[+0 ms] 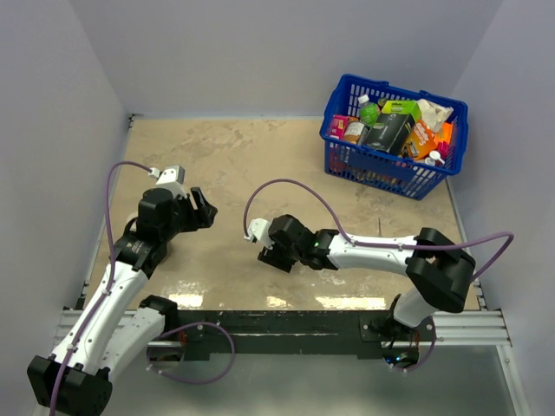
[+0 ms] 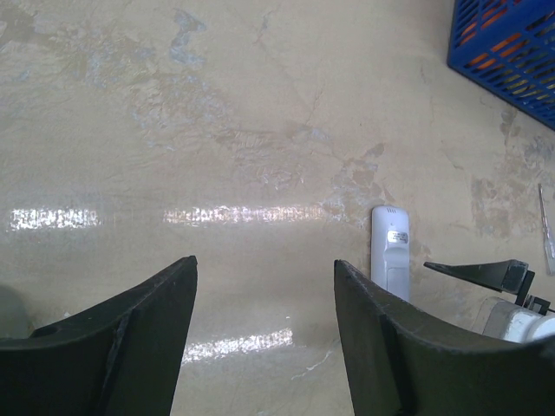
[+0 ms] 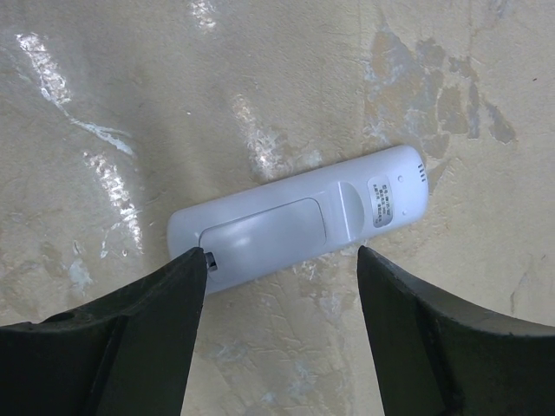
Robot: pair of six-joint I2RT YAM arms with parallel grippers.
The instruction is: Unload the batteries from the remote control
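The table (image 1: 260, 165), a mottled beige top walled in by pale panels, carried everything. The left arm (image 1: 113, 295) reached up along the left side, and the right arm (image 1: 373, 251) stretched leftward across the near middle.

At the far right corner stood a blue plastic basket (image 1: 395, 178) with lattice walls, packed full. A black box (image 1: 386, 134) lay on top of the pile near the middle. Behind it were a green-and-white box (image 1: 401, 108) and a white-capped green bottle (image 1: 368, 113). A crumpled white bag (image 1: 435, 111) filled the far right corner, with orange packets (image 1: 422, 139) just below it. A red pack (image 1: 339, 126) and a small jar (image 1: 354, 132) sat against the left wall. What lay deeper in the basket could not be made out.

The left gripper (image 2: 264, 269) hung over bare table with its jaws spread wide and nothing between them, well apart from the basket. The right gripper (image 3: 279, 260) was low over the table's near middle, its jaws also standing wide and gripping nothing.

The remote control (image 3: 299, 221) lay flat on the table directly under the right gripper, back face up and slanted across the wrist view. One black fingertip (image 3: 198, 260) was at the edge of its rounded end; whether it touched could not be told. The other finger stood off to the side of the body. The back cover (image 3: 264, 230) sat shut on the remote, and a small grey label (image 3: 380, 199) was stuck near the other end. The left wrist view showed the same remote to the right of the left gripper.
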